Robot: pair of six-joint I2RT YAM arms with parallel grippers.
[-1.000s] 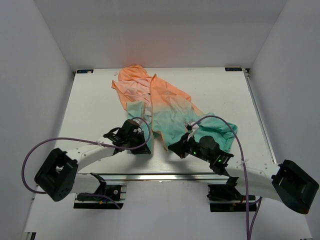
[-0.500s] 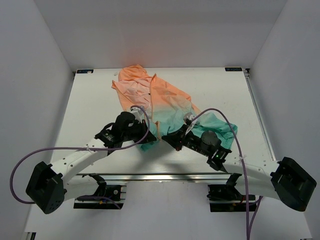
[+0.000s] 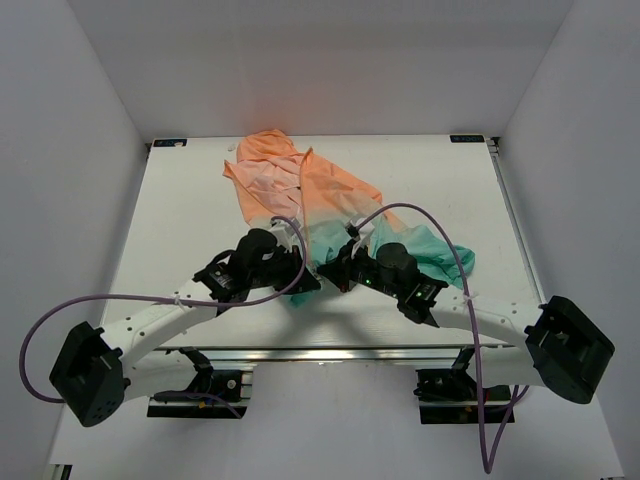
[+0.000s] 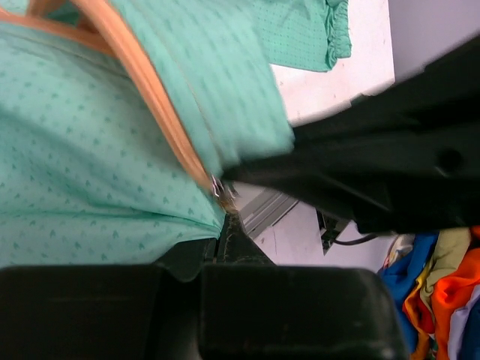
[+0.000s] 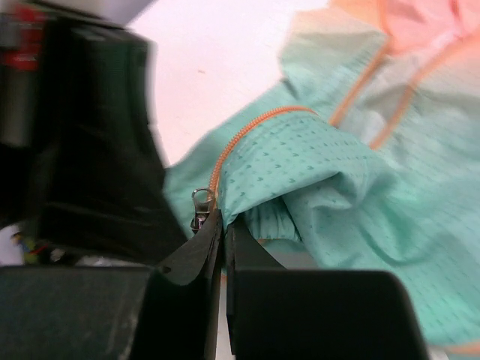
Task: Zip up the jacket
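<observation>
Gripping jacket [image 3: 325, 205] hem, left end effector [image 4: 227, 226], right end effector [image 5: 222, 226]

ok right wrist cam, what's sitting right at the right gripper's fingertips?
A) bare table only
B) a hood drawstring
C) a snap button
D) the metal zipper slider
D: in the right wrist view the silver zipper slider hangs at the lower end of the orange zipper teeth on the teal hem of the jacket, just left of the tips of the right gripper.
</observation>
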